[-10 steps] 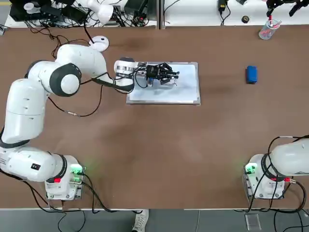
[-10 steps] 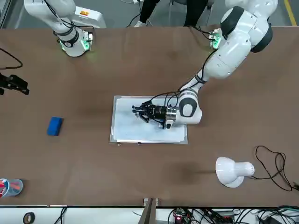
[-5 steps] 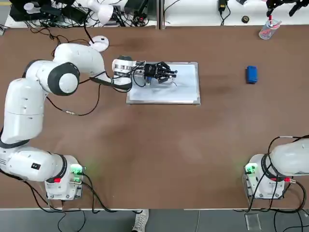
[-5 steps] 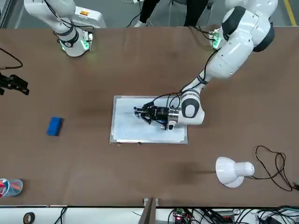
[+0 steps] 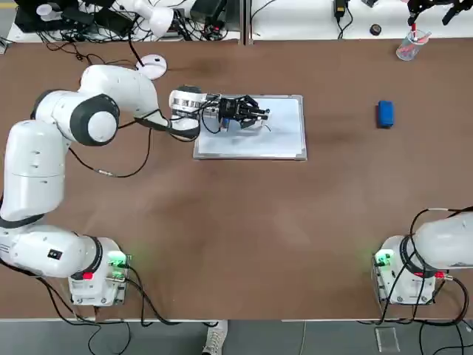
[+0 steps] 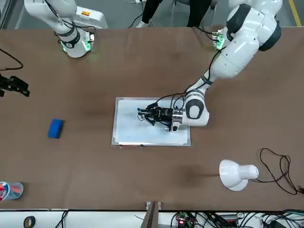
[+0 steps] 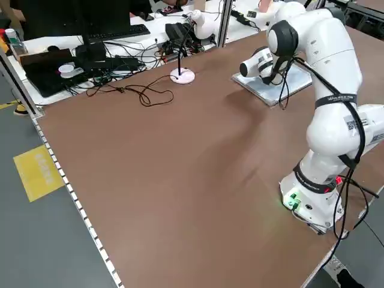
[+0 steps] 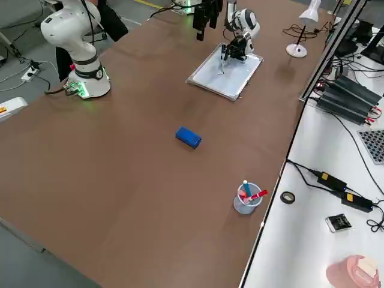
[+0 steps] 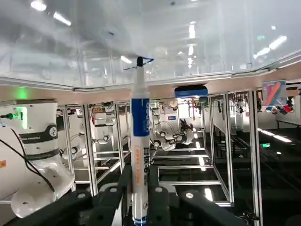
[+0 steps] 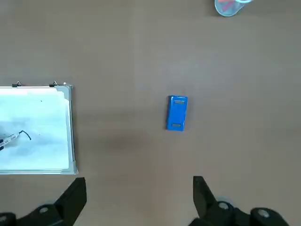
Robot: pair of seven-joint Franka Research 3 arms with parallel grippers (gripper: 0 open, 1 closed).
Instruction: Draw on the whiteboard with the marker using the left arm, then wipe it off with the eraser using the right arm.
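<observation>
White marker (image 9: 139,155) pinched in left gripper (image 5: 247,115), held nearly upright, tip on whiteboard (image 5: 284,140) beside a short stroke. Eraser (image 5: 385,114) sits well right of board; right gripper (image 10: 138,197) parked above, spread.

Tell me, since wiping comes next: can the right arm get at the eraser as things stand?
Probably yes: the eraser lies alone on bare table, and the right gripper hangs open above it.

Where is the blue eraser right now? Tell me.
In the top view the blue eraser lies alone on the brown table, toward the robot's right, between the whiteboard and the clear cup near the far right corner.
</observation>
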